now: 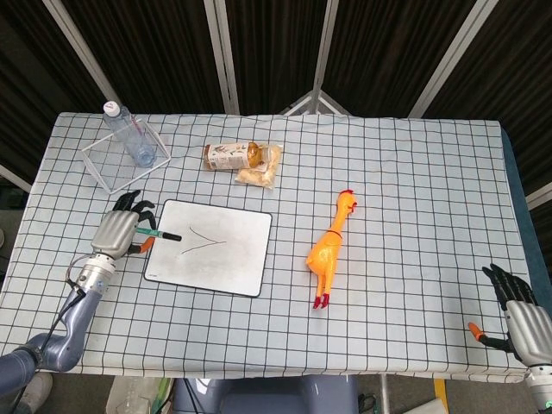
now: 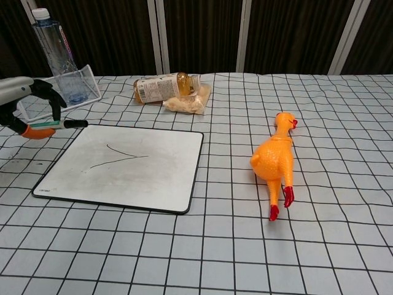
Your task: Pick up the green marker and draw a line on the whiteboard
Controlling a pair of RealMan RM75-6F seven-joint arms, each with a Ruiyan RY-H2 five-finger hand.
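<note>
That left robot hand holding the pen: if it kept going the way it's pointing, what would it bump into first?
Probably the whiteboard. The left robot hand holds the green marker level, black end toward the board's left edge; its height above the board is unclear.

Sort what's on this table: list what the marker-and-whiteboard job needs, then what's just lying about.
Job: slim green marker with black cap, held level by the left hand; flat white whiteboard, line already drawn.

Lying about: yellow rubber chicken, clear water bottle, amber bottle on its side, snack bag.

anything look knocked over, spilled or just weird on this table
The amber plastic bottle lies on its side at the far edge, against a clear bag of pale snacks. The yellow rubber chicken lies flat right of the whiteboard. Nothing looks spilled; the clear water bottle leans in its wire rack.
</note>
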